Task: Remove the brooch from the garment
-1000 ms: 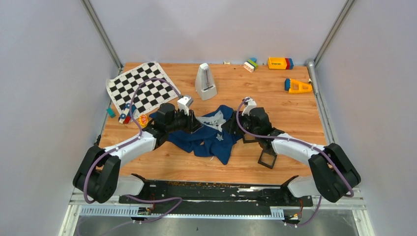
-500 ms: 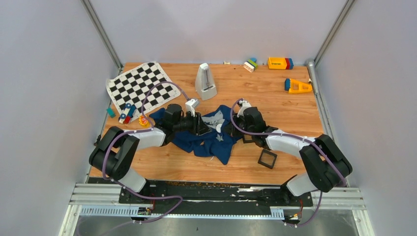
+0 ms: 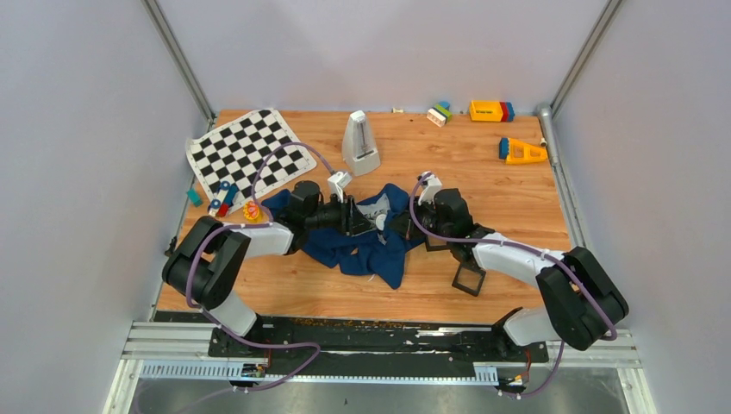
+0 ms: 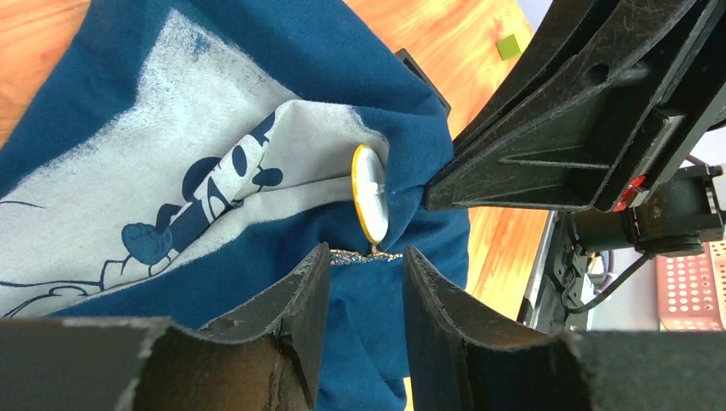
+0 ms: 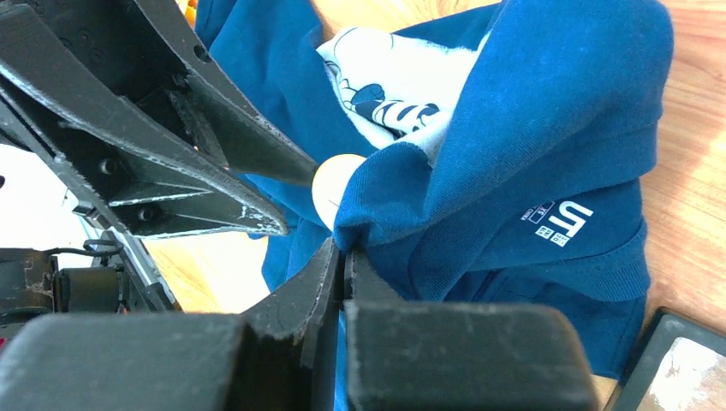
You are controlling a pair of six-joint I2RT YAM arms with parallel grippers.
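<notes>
Brooch is standing edge-on on the garment, mid-frame in my left wrist view. My right jaws are pinching a blue fold just beside it; my left jaws are hanging spread just below, gripping nothing.

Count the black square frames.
2. One black square frame lies beside the right arm; a second frame sits by the garment, partly under that arm. More may be hidden.
</notes>
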